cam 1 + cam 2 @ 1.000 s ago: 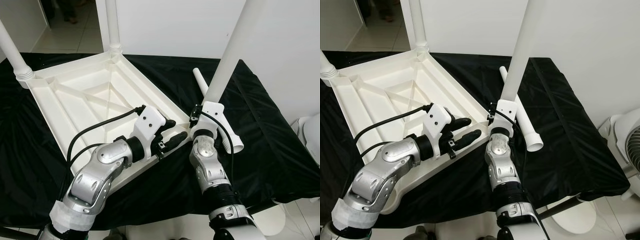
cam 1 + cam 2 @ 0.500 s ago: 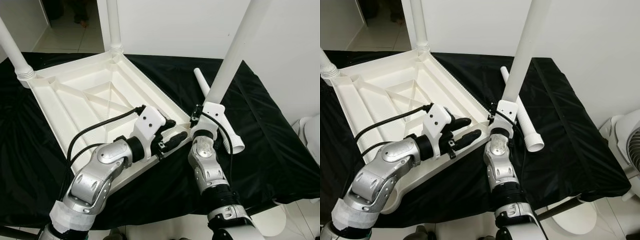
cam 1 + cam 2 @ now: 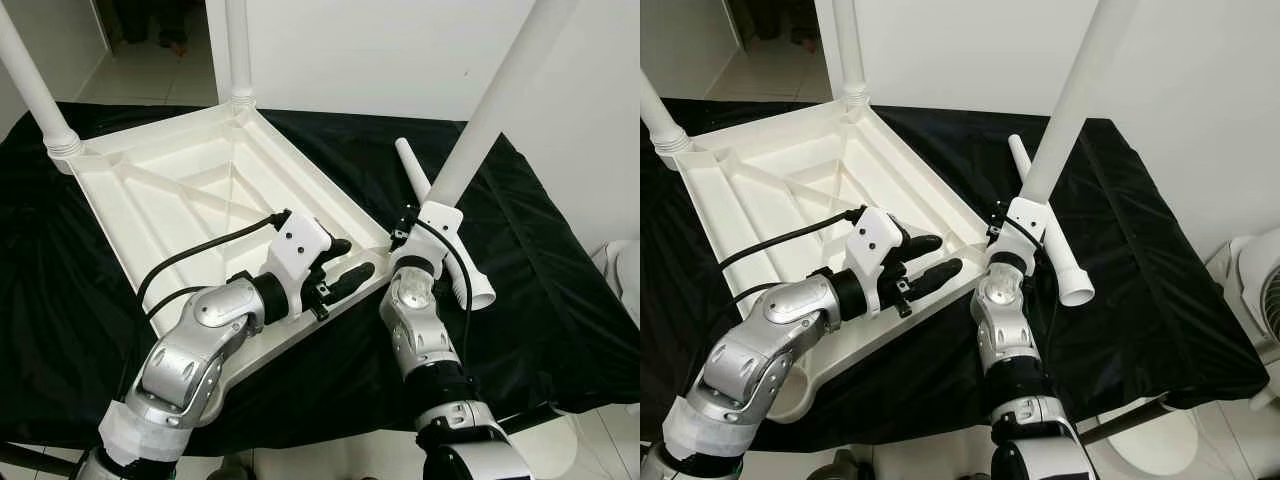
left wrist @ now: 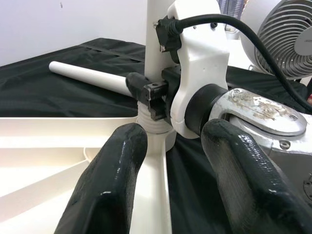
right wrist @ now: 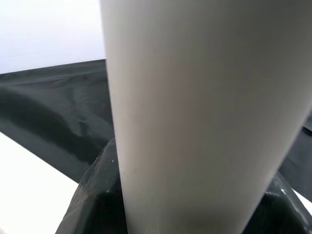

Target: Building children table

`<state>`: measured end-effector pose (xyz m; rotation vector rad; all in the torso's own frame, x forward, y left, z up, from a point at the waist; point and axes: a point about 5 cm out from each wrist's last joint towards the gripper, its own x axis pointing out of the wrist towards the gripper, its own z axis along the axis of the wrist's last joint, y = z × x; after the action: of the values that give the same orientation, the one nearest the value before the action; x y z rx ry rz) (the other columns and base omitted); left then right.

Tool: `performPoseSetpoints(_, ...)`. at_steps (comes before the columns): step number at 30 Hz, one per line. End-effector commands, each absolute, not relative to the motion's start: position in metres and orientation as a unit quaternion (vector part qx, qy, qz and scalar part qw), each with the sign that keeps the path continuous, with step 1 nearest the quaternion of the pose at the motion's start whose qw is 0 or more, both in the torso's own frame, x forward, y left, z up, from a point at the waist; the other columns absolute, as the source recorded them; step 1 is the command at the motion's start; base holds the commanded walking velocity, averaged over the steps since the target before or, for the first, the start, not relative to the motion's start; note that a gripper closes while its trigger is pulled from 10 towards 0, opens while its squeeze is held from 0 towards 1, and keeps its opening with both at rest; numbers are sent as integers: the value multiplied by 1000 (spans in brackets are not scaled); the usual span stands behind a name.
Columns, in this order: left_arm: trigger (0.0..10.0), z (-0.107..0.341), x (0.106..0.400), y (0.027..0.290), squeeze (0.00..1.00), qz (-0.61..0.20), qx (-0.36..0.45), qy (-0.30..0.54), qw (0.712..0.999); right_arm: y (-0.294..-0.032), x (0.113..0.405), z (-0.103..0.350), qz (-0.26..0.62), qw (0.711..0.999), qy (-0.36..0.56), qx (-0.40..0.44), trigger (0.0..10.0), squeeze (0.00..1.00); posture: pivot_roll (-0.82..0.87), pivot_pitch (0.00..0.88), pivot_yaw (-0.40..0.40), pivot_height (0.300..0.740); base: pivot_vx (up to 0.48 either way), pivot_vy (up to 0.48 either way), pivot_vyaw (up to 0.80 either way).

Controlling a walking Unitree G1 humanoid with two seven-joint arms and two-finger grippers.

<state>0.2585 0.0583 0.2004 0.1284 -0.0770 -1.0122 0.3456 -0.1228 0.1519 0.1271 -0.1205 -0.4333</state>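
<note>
Tabletop [image 3: 190, 200], white plastic, lies upside down on the black cloth [image 3: 560, 300] that covers the work surface, its ribbed underside facing up and one corner pointing toward the robot's right arm. Its long sides run from the far left toward the near right. At the far left corner a fitted leg [image 3: 28, 75] stands upright, long axis vertical, and runs out of view at the top. A second fitted leg [image 3: 238, 50] rises in the same way from the far corner.

Nearer, the left gripper [image 3: 345, 268] hangs over the tabletop's near right edge, its two black fingers [image 4: 109, 185] spread apart with nothing between them. In the left wrist view they flank the raised rim and point at the corner socket.

At that corner the right gripper [image 3: 400, 235] grasps the third leg [image 3: 500, 95] low on its shaft. This leg is tilted, its long axis leaning up and to the right, with the lower end at the threaded collar [image 4: 150, 122] of the socket. In the right wrist view the white shaft stands between dark finger pads [image 5: 95, 200], which press against it on both sides.

Just right of the arm a loose leg [image 3: 440, 220] lies flat on the cloth, its long axis running from far to near, narrow tip away from the robot and open wide end toward it. A white fan [image 4: 287, 41] stands beyond the table's right side.
</note>
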Motion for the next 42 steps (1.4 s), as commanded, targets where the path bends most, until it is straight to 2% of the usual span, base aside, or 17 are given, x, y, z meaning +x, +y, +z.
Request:
performPoseSetpoints(1,10000,201,259,58,0,-483,62,-34,873,-140,344,142,-259,963,-37,58,10000,0,97,62,-33,740,0,0,0)
performPoseSetpoints(19,10000,201,258,57,0,-486,62,-33,871,-143,346,145,-261,962,-54,56,10000,0,95,60,-29,740,0,0,0)
performPoseSetpoints(20,10000,201,258,57,0,-486,62,-33,871,-142,346,145,-257,963,-56,60,10000,878,96,60,-30,740,0,0,0)
performPoseSetpoints(21,10000,200,258,57,0,-486,62,-33,871,-142,346,145,-254,964,-57,62,10000,1000,96,59,-30,740,0,0,0)
performPoseSetpoints(31,10000,200,257,56,0,-488,62,-33,870,-140,347,148,-239,966,-71,59,10000,1000,95,51,-30,740,0,0,0)
performPoseSetpoints(35,10000,200,258,56,0,-488,62,-34,870,-138,349,151,-209,973,-82,51,10000,1000,93,48,-32,740,0,0,0)
performPoseSetpoints(36,10000,201,258,56,0,-488,62,-35,870,-136,351,152,-190,977,-86,47,0,0,93,48,-32,740,0,0,0)
performPoseSetpoints(42,10000,201,259,56,0,-485,61,-36,871,-142,357,161,-152,981,-104,63,0,0,87,57,-34,740,0,0,0)
